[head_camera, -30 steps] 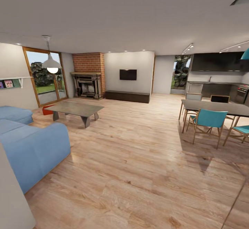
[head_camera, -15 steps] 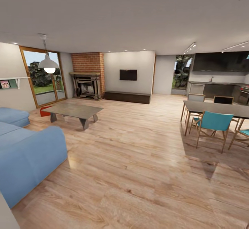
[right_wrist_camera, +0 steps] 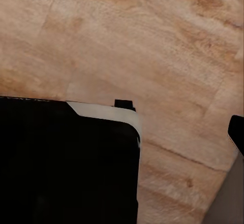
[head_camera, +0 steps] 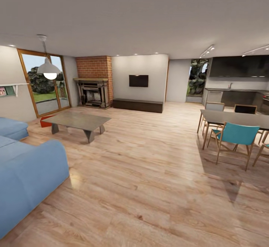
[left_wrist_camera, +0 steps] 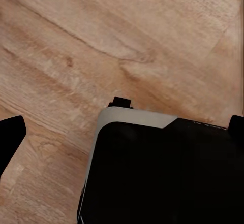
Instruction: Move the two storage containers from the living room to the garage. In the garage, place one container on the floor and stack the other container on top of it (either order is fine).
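Although the head view takes in most of the living room (head_camera: pixel 142 157), only a small red corner of one container (head_camera: pixel 45 120) shows at the middle left of the frame, on the plank floor just behind the low table (head_camera: pixel 79 120), which hides the rest. Whether this is one bin or both cannot be told. The blue sofa (head_camera: pixel 26 172) is cut off by the lower left edge. A fireplace (head_camera: pixel 92 93) stands beyond the low table, beside glass doors (head_camera: pixel 45 84). At the right edge, a dining table (head_camera: pixel 239 119) and teal chair (head_camera: pixel 236 138) are partly cropped.

In the left wrist view, the robot's dark base (left_wrist_camera: pixel 162 173) fills the lower frame over wood planks; in the right wrist view, the same body (right_wrist_camera: pixel 66 163) fills the lower left. The black slivers at the frame edges are too little to tell whether either tool is apart or together.
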`<state>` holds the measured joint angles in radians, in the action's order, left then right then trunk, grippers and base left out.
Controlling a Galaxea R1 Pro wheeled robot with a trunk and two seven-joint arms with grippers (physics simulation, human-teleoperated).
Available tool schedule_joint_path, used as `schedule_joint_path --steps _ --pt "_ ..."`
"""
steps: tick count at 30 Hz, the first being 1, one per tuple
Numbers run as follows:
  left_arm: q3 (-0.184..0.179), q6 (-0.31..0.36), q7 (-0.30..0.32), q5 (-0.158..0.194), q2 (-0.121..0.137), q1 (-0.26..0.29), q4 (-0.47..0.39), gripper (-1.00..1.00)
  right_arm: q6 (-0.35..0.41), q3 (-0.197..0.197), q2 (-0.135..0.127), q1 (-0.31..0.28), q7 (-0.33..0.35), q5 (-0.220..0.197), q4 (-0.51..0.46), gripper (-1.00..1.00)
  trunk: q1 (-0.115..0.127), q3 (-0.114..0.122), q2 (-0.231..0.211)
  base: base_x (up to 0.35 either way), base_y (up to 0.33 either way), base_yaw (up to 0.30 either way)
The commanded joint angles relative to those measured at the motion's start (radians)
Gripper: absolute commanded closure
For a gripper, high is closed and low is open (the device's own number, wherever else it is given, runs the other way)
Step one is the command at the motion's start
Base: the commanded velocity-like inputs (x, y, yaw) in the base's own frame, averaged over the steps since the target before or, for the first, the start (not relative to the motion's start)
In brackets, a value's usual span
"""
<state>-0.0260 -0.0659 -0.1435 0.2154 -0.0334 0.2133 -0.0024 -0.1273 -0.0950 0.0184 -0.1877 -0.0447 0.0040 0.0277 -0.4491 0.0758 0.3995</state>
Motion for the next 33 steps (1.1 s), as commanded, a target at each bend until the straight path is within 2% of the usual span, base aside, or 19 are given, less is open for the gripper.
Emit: schedule_joint_path --steps 1,33 --pt "-0.003 -0.003 -0.002 0.007 0.000 0.001 0.001 -1.00 -0.005 -0.007 0.001 -0.001 -0.005 0.001 0.003 -1.00 -0.001 0.000 0.001 0.322 0.000 0.000" --pt "-0.003 -0.006 -0.002 0.007 0.001 0.000 0.001 -1.00 -0.005 -0.008 0.000 -0.001 -0.005 0.001 0.003 -1.00 -0.001 0.000 0.001 0.323 0.000 0.000"
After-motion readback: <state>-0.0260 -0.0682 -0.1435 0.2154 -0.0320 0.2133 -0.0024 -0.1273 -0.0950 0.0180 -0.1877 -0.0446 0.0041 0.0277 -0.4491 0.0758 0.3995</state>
